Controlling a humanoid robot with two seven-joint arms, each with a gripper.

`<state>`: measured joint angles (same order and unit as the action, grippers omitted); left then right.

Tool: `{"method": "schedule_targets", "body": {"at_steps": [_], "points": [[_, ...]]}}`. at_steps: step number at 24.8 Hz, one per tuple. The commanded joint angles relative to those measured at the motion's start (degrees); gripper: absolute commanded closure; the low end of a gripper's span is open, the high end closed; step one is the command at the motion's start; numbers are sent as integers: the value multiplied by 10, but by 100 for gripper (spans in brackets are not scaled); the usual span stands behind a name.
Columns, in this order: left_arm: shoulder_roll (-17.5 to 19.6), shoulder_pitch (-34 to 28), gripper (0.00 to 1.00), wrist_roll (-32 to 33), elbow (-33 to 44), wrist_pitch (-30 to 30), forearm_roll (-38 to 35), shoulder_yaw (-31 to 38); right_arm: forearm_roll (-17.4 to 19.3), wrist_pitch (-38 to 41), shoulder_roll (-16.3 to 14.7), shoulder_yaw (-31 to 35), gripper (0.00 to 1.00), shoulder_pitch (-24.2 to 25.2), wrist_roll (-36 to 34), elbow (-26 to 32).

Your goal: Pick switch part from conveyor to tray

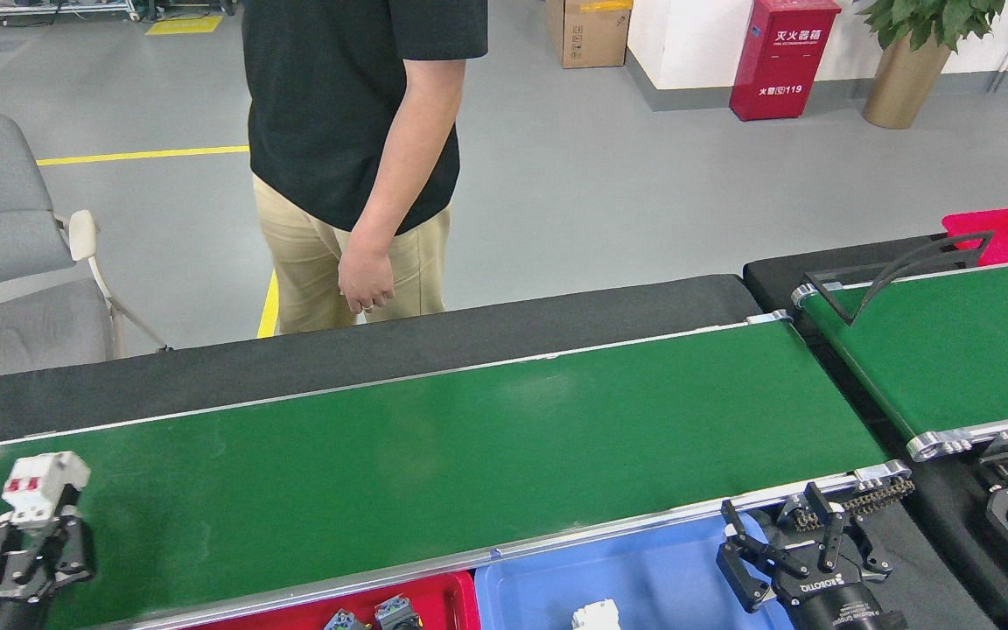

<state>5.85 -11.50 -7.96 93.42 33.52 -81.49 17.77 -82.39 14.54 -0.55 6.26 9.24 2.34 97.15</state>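
Left gripper [31, 535]: at 8 o'clock, low over the belt; fingers closed around the lower part of the switch part.
Switch part [42, 486]: white block with red toggles, standing up out of the left gripper above the belt's left end, tilted a little.
Conveyor [434, 455]: long green belt across the middle, silver rails; its surface is bare apart from the held part.
Right gripper [797, 547]: at 5 o'clock, fingers spread apart, holding nothing, above the near rail and the blue tray's right edge.
Blue tray [644, 577]: at 6 o'clock, just below the near rail; one white part [596, 615] lies at its bottom edge.
Red tray [434, 599]: left of the blue one, touching it; small parts [373, 614] inside.
Person [355, 131]: at 11 o'clock behind the belt, hand [366, 278] hanging down.
Second belt [950, 350]: at 3 o'clock.
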Motion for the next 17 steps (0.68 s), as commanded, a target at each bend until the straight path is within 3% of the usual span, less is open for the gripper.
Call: {"method": "schedule_targets", "body": {"at_steps": [1,3,5,8,9,10,12,14,17], "points": [[-36,-15,91,40,54,47,-2,-51,3,-2,3,1,2,-7,-7,10],[-73,-28,90,70,69,45,-6,-137,12,-1,2,1,2,-7,-7,12],[-86,-29,89,80,70,35,-11,-212,28,-1,2,1,2,-8,-8,12],[-95,-23,83,80,69,-36,-56,-319,60,0,-2,1,1,-10,-8,12],[-101,-20,73,80,66,-72,-75,-360,62,0,-4,1,1,-10,-8,12],[-103,-15,53,81,66,-111,-88,-393,62,0,-5,1,1,-10,-8,11],[-105,-10,3,81,64,-191,-99,-441,62,0,-6,1,1,-9,-8,11],[-103,-4,0,80,64,-253,-96,-473,62,0,-5,1,1,-10,-8,10],[-97,-3,0,80,64,-258,-94,-467,62,0,-2,1,1,-9,-8,9]]}}
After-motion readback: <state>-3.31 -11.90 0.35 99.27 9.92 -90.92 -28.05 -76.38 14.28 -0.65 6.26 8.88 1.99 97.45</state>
